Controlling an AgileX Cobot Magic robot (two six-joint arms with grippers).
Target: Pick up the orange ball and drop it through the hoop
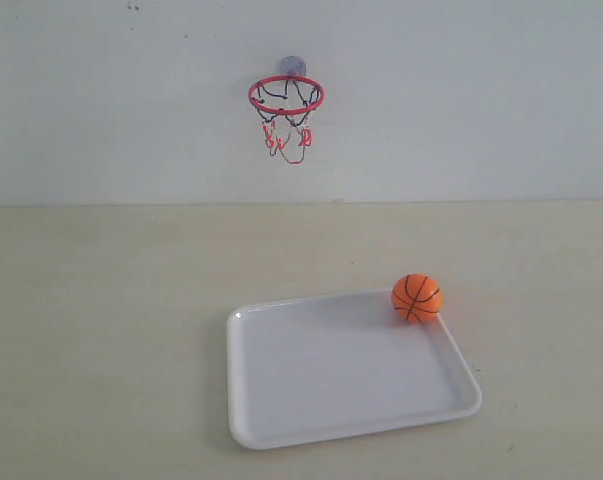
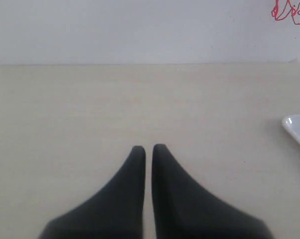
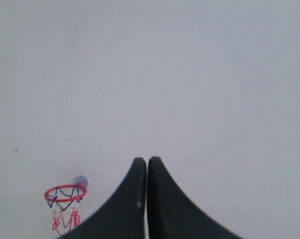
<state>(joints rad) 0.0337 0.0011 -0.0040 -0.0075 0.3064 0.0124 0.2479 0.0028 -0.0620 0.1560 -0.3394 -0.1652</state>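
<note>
The orange ball [image 1: 416, 297], with black seams, rests on the far right corner of the white tray [image 1: 311, 390]. The hoop [image 1: 285, 96], a red ring with a dark and red net, hangs on the white wall by a suction cup. No gripper shows in the exterior view. In the left wrist view my left gripper [image 2: 148, 148] is shut and empty over the bare table, with the tray's corner [image 2: 297, 128] and the net's end [image 2: 289, 12] at the frame's edge. My right gripper [image 3: 147, 160] is shut and empty, facing the wall with the hoop [image 3: 65, 193] off to one side.
The pale wooden table [image 1: 101, 300] runs back to the white wall [image 1: 481, 100]. The tray lies near the table's front, right of centre.
</note>
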